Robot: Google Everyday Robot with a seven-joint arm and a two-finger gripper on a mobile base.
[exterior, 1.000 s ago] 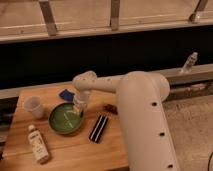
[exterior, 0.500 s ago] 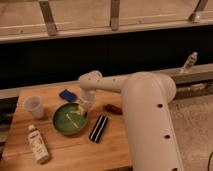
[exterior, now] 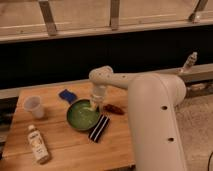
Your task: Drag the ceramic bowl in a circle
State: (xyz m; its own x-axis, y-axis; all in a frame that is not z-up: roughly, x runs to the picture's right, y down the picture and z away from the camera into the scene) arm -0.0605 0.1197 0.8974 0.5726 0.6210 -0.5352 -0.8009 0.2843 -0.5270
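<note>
The ceramic bowl [exterior: 81, 116] sits near the middle of the wooden table [exterior: 65, 152], a glossy green dish with pale streaks inside. The white arm [exterior: 150, 100] reaches in from the right and bends down over it, so that the gripper [exterior: 94, 104] points downward at the bowl's far right rim (whether it is apart, together or clamped on the rim I cannot tell). Just behind the bowl, to the left, lies a small blue object [exterior: 67, 95]. A translucent white cup [exterior: 33, 106] stands upright near the table's left edge, well apart from the bowl. A dark striped packet [exterior: 99, 128] lies against the bowl's near right side, and a reddish-brown item [exterior: 114, 108] lies just right of the gripper. A pale bottle [exterior: 38, 145] lies at the front left.
</note>
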